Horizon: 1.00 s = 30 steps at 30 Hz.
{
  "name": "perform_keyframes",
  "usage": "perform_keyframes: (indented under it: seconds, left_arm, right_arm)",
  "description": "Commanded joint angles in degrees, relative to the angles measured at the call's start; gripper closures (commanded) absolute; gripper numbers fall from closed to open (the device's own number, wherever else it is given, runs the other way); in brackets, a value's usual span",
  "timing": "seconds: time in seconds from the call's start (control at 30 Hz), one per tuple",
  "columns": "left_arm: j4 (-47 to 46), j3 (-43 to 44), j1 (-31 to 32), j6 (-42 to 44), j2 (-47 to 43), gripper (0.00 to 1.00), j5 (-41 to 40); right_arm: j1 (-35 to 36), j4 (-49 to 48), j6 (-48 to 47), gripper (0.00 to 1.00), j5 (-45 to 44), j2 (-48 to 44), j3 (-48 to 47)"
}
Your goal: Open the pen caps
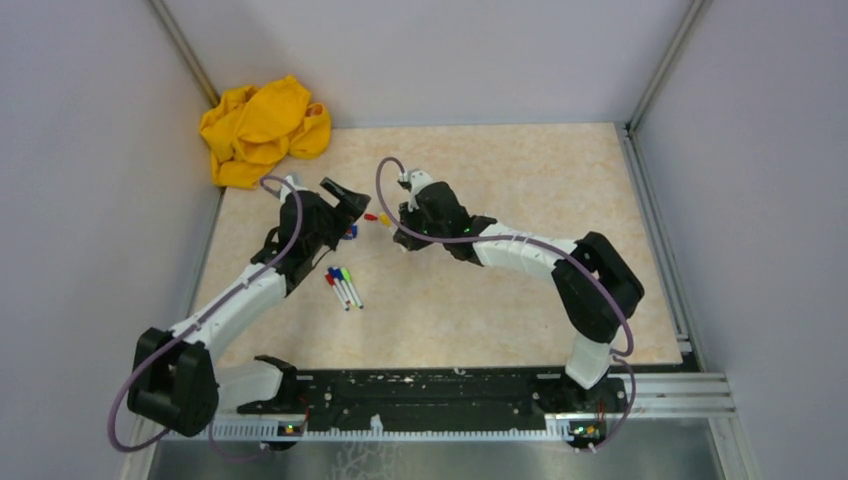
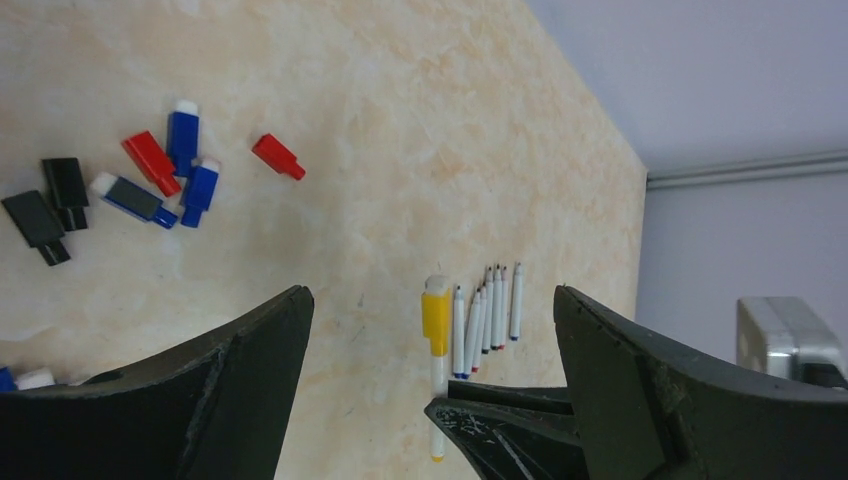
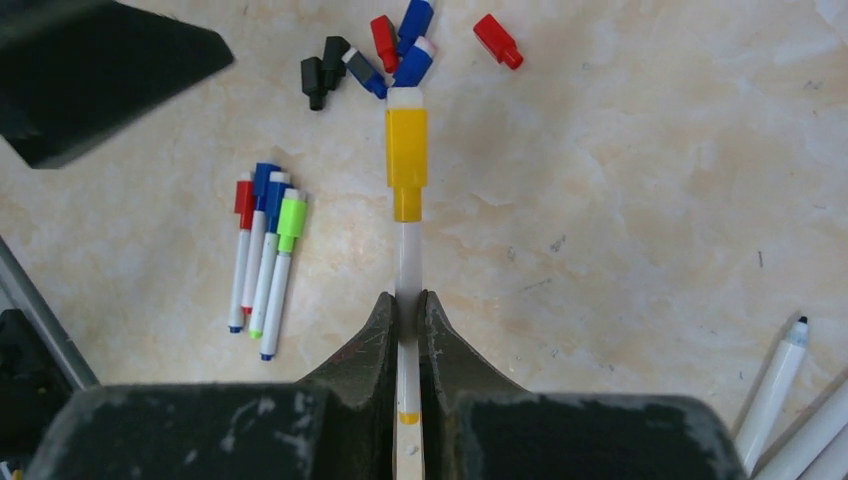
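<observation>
The right gripper (image 3: 407, 300) was clamped shut on the white barrel (image 3: 407, 255) of one marker, well back from its capped end, so that the yellow cap (image 3: 406, 160) projected clear beyond the fingertips. In the right wrist view the marker's long axis ran straight up the frame from the jaws, cap end uppermost and pointing at a scatter of loose caps (image 3: 413, 62), black, red and blue, lying on the table (image 3: 650, 200) at the top of the frame. The left gripper (image 2: 430, 293) stood fully open and held nothing. In its own wrist view the yellow cap showed in the gap between the two dark fingers (image 2: 250, 360), slightly beyond their tips, the marker lying up and down the frame. From the overhead camera the marker lay on a steep slant near the centre of the frame, cap end to the upper left, towards the left gripper; the right gripper, holding the marker, was the nearer to the cap. In my judgement, the next move turns on this alignment: the left jaws would need to advance onto the cap and pull along the barrel's axis, away from the right gripper. A group of capped markers (image 3: 266, 200) lay at the left of the right wrist frame, not yet opened. A row of uncapped markers (image 2: 490, 315) lay just right of the held one in the left wrist view.
</observation>
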<state>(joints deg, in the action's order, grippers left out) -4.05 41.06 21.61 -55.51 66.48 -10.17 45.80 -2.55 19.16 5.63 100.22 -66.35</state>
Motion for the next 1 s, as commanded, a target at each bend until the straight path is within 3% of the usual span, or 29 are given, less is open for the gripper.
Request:
perform_keyframes:
  seconds: [0.0,0.27,0.43,0.63,0.8,0.9,0.97]
  left_arm:
    - [-5.9,1.5,0.2,-2.3,4.2,0.05,8.5]
    - [-11.5,0.9,0.2,-5.4,10.7,0.08,15.4]
    - [-13.8,1.2,0.2,-6.0,13.7,0.21,17.1]
    - [-15.7,1.1,0.1,-7.0,16.1,0.46,19.1]
    - [-16.6,1.3,0.2,-7.2,16.9,0.76,20.1]
    - [-17.2,0.9,0.1,-7.1,16.9,0.99,20.5]
    - [-18.2,0.3,0.2,-7.1,16.7,1.00,20.6]
  right_arm:
    - [-1.5,-5.4,1.6,1.00,5.4,-3.5,0.2]
    - [-2.4,-6.6,2.3,1.00,8.8,-3.5,0.2]
    - [-2.5,-6.7,2.5,1.00,9.2,-3.5,0.3]
    - [-3.2,-6.6,2.6,1.00,9.5,-3.8,1.0]
    - [-3.9,-7.0,2.8,1.00,9.7,-4.1,2.1]
    - [-4.2,-6.9,2.8,1.00,9.7,-4.2,2.2]
    - [-4.3,-7.0,2.7,1.00,9.7,-4.5,2.3]
